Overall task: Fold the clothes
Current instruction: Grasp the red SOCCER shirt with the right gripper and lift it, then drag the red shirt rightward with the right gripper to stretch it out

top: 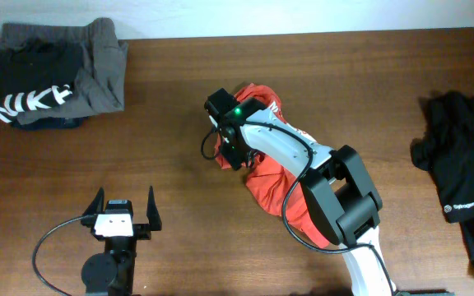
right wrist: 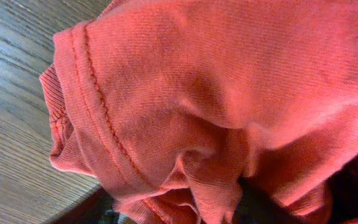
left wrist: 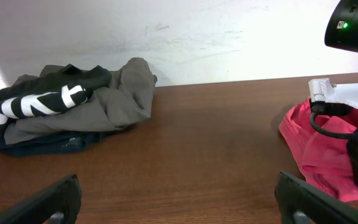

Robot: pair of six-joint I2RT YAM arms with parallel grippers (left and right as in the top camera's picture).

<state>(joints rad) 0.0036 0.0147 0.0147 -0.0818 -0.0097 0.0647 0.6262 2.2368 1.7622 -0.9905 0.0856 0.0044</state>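
Observation:
The clothes here are chiefly a crumpled red-orange shirt (top: 263, 182) lying mid-table, also at the right edge of the left wrist view (left wrist: 328, 140). My right gripper (top: 232, 154) is down on the shirt's left edge. In the right wrist view the shirt (right wrist: 197, 93) fills the frame, a stitched hem runs down its left side, and folds are bunched between the dark fingers of the right gripper (right wrist: 179, 208). My left gripper (top: 124, 197) rests near the front edge, open and apart from the shirt, with only bare wood between its jaws (left wrist: 179, 199).
A pile of grey and black clothes with white lettering (top: 52, 74) (left wrist: 73, 102) lies at the back left corner. A black garment (top: 459, 173) sprawls at the right edge. The right arm (top: 336, 197) reaches across the shirt. A white wall (left wrist: 179, 37) backs the table.

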